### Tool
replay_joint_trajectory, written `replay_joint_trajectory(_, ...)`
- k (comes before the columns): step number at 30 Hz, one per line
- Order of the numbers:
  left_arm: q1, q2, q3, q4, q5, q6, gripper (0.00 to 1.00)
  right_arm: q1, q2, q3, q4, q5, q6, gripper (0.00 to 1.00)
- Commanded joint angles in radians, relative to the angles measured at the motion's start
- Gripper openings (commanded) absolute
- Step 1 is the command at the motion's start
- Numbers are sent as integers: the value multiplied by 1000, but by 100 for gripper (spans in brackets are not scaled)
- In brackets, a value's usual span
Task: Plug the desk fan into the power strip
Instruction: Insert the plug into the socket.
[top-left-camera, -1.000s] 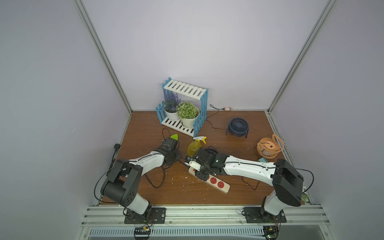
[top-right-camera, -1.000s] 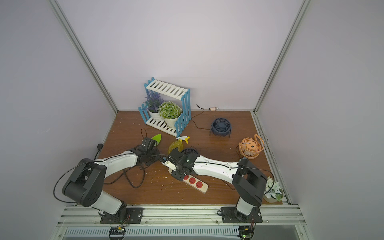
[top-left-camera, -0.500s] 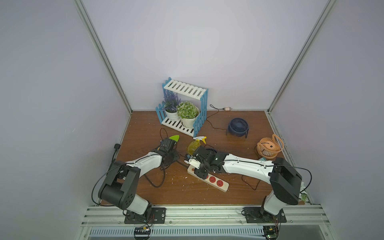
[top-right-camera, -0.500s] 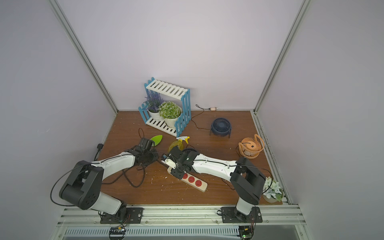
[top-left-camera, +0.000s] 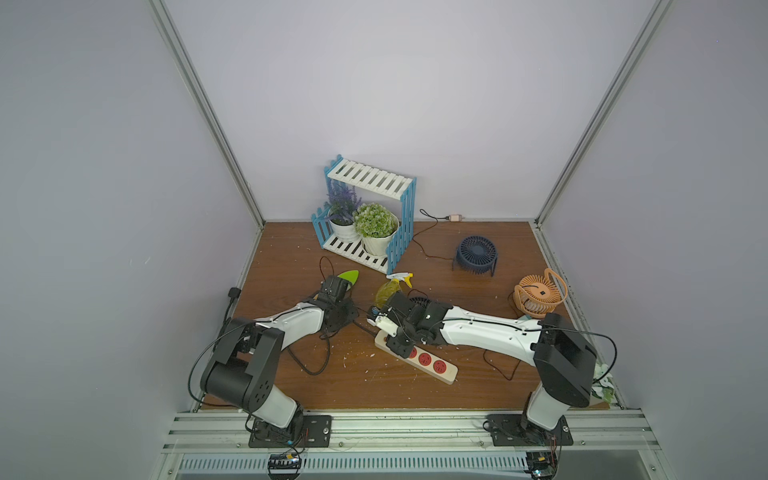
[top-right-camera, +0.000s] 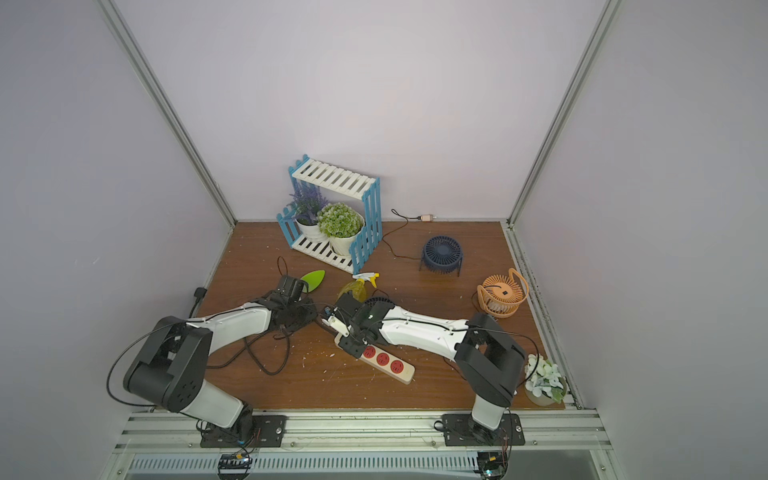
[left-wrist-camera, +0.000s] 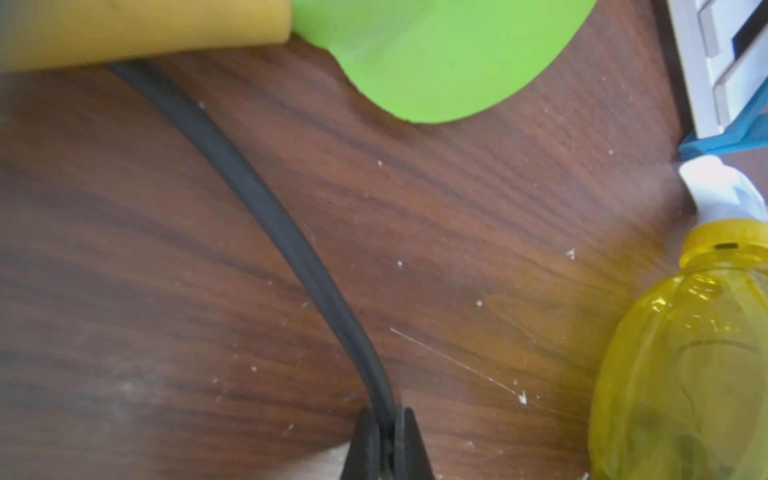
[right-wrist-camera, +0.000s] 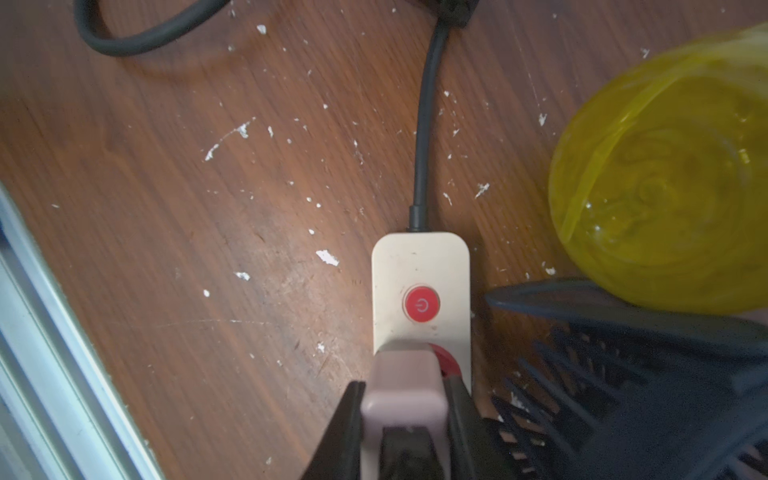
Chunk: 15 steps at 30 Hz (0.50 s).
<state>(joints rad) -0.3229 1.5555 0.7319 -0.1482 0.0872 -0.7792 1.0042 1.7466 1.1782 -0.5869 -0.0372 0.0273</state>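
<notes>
Robot arms: two, left (top-left-camera: 291, 322), right (top-left-camera: 486, 332).
Desk fans: three: navy (top-left-camera: 477, 254), orange (top-left-camera: 539, 294), dark one half hidden by an arm (top-left-camera: 417, 300).
Power strip: one (top-left-camera: 451, 375); three red sockets (top-left-camera: 424, 359) counted from above, one red button (right-wrist-camera: 420, 304), one black cord (left-wrist-camera: 266, 208).
Pale pink plugs: two (right-wrist-camera: 401, 386).
Potted plants: three: purple (top-left-camera: 341, 203), green (top-left-camera: 375, 219), white-flowered (top-right-camera: 542, 380).
Blue-and-white rack: one (top-left-camera: 370, 176).
Yellow spray bottle: one (top-left-camera: 386, 291).
Green leaf-shaped piece: one (top-left-camera: 348, 275).

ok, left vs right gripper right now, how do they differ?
The left gripper is pinched shut on a thin black cord; the right gripper clamps a wider pinkish plug. The right gripper is over the power strip, by its red button; the left gripper is over the table. Both hold something.
</notes>
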Motion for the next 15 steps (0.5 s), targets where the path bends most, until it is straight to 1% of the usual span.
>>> replay_joint_trajectory(1,54,31,33,59,-122,40,0,9,124,-162,-122,-3,97,0)
replay_joint_trajectory(5,62,58,50,68,-113,53,0,2,101,-216,-131,-6,149,0)
replay_joint_trajectory(8,66,76,54,84,-101,57,0,-18,142,-207,-136,-11,159,0)
replay_joint_trajectory(12,74,83,54,94,-91,67,0,-5,172,-222,-125,-34,185,0)
replay_joint_trajectory(15,89,94,55,107,-74,77,0,4,218,-188,-138,-15,182,0)
